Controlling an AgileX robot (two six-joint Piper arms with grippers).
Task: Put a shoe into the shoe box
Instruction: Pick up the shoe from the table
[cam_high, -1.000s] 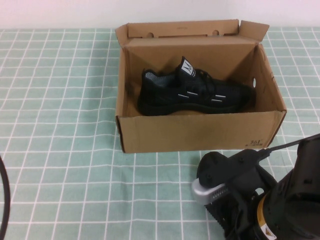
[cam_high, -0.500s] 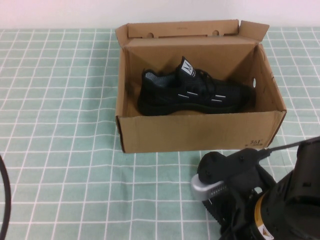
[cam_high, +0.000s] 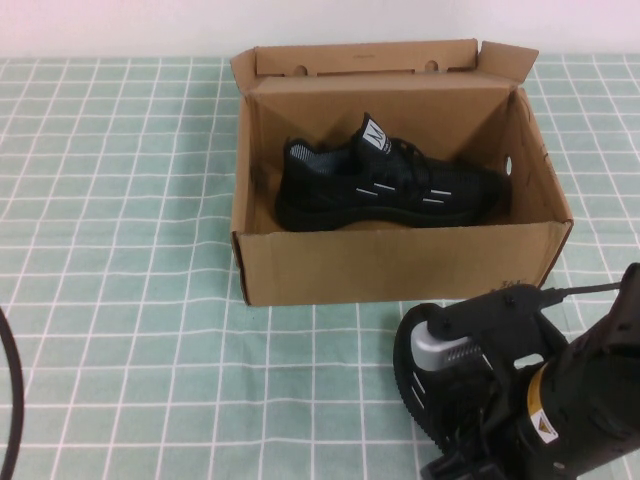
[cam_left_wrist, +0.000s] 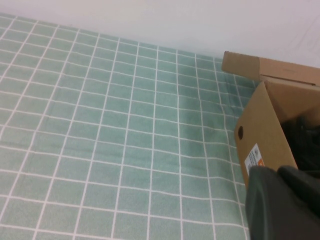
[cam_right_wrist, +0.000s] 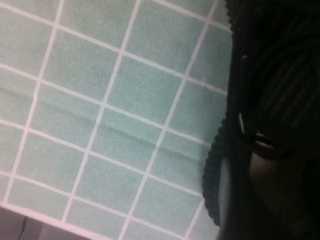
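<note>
On the green checked surface (cam_high: 130, 260) we see a brown cardboard shoe box (cam_high: 400, 265) — one black knit sneaker (cam_high: 390, 185) inside. Our right tool (cam_high: 470, 400) is part open over a second black sneaker (cam_high: 415, 370) near the box; our left tool (cam_left_wrist: 280, 200), parked left, is closed.

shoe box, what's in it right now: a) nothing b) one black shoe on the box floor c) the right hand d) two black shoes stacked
b: the high view shows a single black shoe on the floor of the open shoe box, while the right hand hovers in front of the box, part open over a second shoe.
</note>
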